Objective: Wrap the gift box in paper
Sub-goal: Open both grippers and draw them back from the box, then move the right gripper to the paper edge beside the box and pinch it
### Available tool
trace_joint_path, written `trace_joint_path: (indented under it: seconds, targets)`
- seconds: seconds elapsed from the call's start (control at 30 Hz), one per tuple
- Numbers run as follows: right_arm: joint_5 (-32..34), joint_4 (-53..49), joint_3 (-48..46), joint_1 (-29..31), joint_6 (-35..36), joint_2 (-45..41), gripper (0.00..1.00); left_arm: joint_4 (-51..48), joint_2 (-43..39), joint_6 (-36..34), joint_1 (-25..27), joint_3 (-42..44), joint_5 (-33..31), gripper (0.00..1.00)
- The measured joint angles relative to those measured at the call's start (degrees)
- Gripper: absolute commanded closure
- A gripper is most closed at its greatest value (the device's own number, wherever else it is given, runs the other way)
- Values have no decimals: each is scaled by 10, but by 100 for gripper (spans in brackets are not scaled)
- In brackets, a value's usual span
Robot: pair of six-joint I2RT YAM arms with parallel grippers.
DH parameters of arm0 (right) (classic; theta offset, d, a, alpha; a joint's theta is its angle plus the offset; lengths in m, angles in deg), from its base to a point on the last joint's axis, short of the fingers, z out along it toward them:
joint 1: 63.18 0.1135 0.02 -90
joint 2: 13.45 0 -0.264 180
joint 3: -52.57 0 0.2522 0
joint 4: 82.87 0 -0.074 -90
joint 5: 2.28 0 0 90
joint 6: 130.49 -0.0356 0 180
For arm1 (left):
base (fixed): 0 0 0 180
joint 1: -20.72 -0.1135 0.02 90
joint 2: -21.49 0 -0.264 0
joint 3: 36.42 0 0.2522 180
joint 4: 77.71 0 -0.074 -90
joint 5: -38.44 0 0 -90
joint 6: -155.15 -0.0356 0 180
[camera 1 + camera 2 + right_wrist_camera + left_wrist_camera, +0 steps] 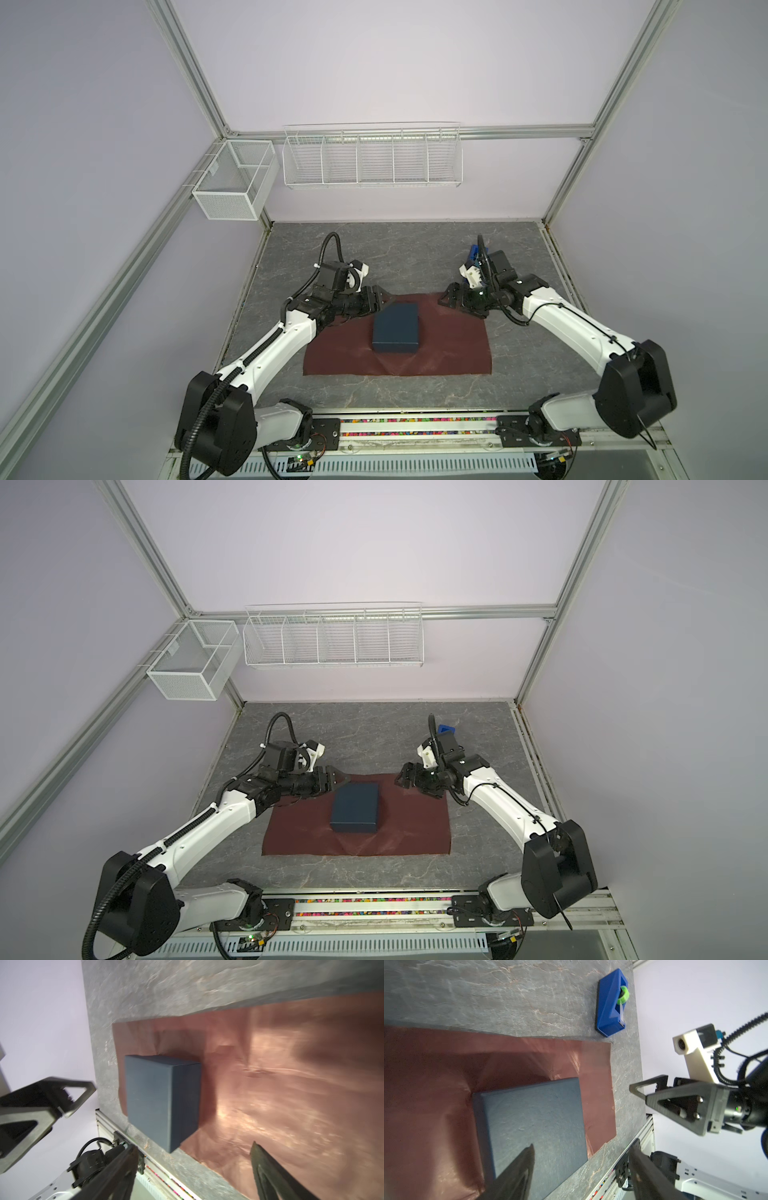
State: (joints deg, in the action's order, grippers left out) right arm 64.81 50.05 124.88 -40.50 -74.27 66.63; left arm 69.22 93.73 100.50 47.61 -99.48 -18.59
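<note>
Our left gripper [381,300] and right gripper [445,298] stood spread, empty; we judged the limp paper [453,345] best pinched at far corners.

Soft even light fills both top views; wrist views blur, glare streaks the paper [291,1095], the gift box [149,1101] casts a dark shadow.

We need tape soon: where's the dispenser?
In a top view the tape dispenser sits on the table at the far right, beyond the paper, partly hidden behind the right arm.
</note>
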Motion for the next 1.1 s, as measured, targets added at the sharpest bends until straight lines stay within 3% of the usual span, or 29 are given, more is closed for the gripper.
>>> trace_joint_path:
  seconds: [0.07, 0.37, 0.67, 1.1]
  targets:
    - [-9, -10, -17, -36, 13, -9, 18, 2, 10, 10, 19, -6, 1, 44]
    - [-28, -41, -113, -165, 34, -43, 19, 27, 74, 47, 60, -10, 0, 46]
    - [-1, -53, -186, -184, 33, -73, 18, 29, 118, 51, 62, 0, -15, 48]
    - [-104, 38, -219, -200, 48, 11, 24, 34, 120, 56, 62, 1, -18, 48]
